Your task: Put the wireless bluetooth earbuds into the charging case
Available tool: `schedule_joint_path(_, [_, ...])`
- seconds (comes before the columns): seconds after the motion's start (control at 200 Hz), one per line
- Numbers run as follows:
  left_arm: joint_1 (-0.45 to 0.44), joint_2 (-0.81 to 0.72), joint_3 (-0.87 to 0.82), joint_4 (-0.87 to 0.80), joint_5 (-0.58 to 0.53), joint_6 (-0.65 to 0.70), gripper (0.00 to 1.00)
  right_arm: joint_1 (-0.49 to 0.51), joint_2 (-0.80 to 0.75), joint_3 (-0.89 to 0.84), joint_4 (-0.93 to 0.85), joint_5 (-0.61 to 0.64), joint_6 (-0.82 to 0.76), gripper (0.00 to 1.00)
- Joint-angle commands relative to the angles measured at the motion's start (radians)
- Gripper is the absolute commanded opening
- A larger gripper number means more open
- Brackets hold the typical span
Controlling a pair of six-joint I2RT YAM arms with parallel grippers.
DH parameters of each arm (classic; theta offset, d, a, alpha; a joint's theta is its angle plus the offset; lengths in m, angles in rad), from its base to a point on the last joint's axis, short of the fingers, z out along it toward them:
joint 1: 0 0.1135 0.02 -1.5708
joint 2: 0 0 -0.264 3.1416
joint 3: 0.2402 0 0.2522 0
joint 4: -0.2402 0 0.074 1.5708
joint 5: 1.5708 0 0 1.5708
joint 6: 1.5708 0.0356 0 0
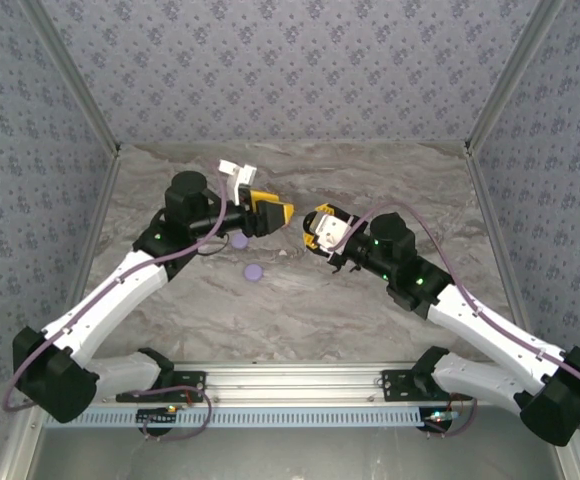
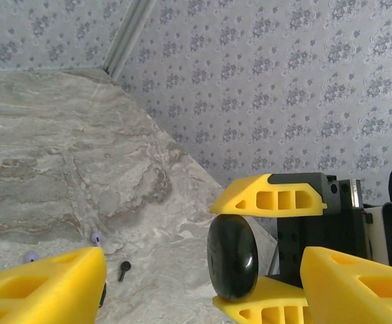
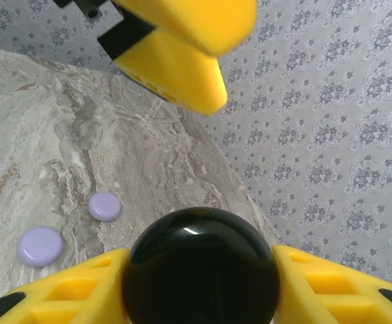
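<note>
One case, black, sits clamped on edge in right gripper; left gripper, spread and empty, faces it straight on; bud lies on surface below.

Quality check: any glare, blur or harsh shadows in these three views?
Top view: even light, sharp, no harsh shadows. Left wrist: the left fingers up close are soft; the table and black earbud beyond are distinct. Right wrist: a small glare spot on the black case; the left fingers overhead are blurred.
</note>
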Motion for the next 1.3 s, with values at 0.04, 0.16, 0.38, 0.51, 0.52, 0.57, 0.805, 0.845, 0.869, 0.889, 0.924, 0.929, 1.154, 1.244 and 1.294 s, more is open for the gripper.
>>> schedule_joint_path(0.04, [-0.04,0.05,0.04,0.039,0.022,-0.008,0.74,-0.004,0.009,0.022,0.03,-0.003,-0.023,0.5])
schedule_joint_path(0.16, [-0.067,0.085,0.049,0.039,0.029,-0.008,0.72,-0.005,0.011,0.026,0.022,0.004,-0.022,0.5])
schedule_joint_path(0.38, [-0.091,0.135,0.069,0.036,0.05,-0.008,0.65,-0.006,0.018,0.034,-0.001,0.014,-0.016,0.5])
schedule_joint_path(0.51, [-0.095,0.153,0.076,0.028,0.066,-0.006,0.58,-0.009,0.021,0.035,-0.002,0.028,-0.009,0.5])
schedule_joint_path(0.52, [-0.095,0.154,0.078,0.026,0.066,-0.006,0.57,-0.01,0.021,0.036,-0.004,0.03,-0.01,0.5])
schedule_joint_path(0.57, [-0.096,0.158,0.08,0.019,0.068,-0.004,0.56,-0.013,0.023,0.043,-0.014,0.033,-0.008,0.5])
schedule_joint_path(0.805, [-0.104,0.173,0.074,0.01,0.089,-0.002,0.44,-0.023,0.032,0.051,-0.02,0.037,-0.008,0.5])
schedule_joint_path(0.845, [-0.104,0.176,0.072,0.009,0.091,0.0,0.44,-0.024,0.034,0.053,-0.016,0.038,-0.006,0.5])
schedule_joint_path(0.869, [-0.104,0.176,0.072,0.009,0.093,0.0,0.44,-0.026,0.035,0.053,-0.015,0.037,-0.006,0.5])
schedule_joint_path(0.889, [-0.104,0.176,0.07,0.009,0.095,0.001,0.44,-0.026,0.036,0.054,-0.015,0.038,-0.005,0.5])
schedule_joint_path(0.924, [-0.104,0.177,0.069,0.009,0.096,0.003,0.43,-0.027,0.038,0.054,-0.013,0.034,-0.005,0.5])
schedule_joint_path(0.929, [-0.104,0.177,0.069,0.009,0.096,0.003,0.43,-0.026,0.039,0.054,-0.013,0.034,-0.005,0.5])
schedule_joint_path(1.154, [-0.104,0.195,0.068,0.007,0.109,0.007,0.34,-0.03,0.045,0.061,-0.011,0.027,0.0,0.52])
schedule_joint_path(1.244, [-0.103,0.198,0.067,0.01,0.111,0.012,0.26,-0.03,0.047,0.067,-0.029,0.021,0.002,0.53])
schedule_joint_path(1.294, [-0.104,0.197,0.066,0.014,0.11,0.016,0.22,-0.032,0.047,0.073,-0.045,0.018,0.004,0.56])
